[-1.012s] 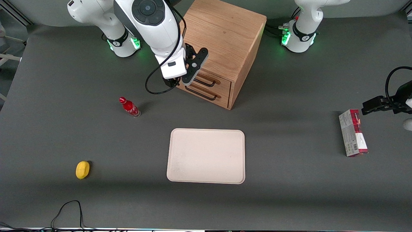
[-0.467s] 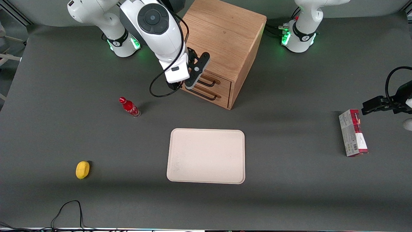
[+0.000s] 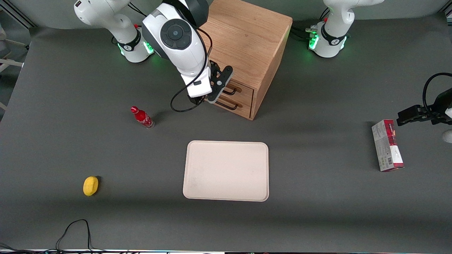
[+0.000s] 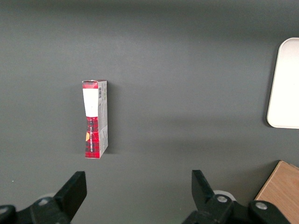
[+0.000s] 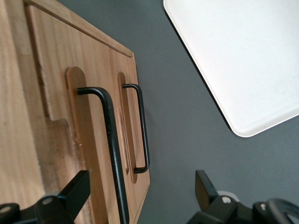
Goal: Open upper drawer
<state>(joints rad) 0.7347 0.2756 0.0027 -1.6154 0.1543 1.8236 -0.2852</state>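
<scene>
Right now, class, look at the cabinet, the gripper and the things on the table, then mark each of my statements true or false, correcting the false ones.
1. The upper drawer is shut. True.
2. The gripper is open, in front of the drawers, with the upper drawer's handle below its fingers. True.
3. The tray holds a lemon. False: the tray holds nothing; the lemon lies on the table toward the working arm's end.
4. The red bottle lies inside the lower drawer. False: it is on the table, apart from the cabinet.
5. The carton lies on the table, off the tray. True.
</scene>
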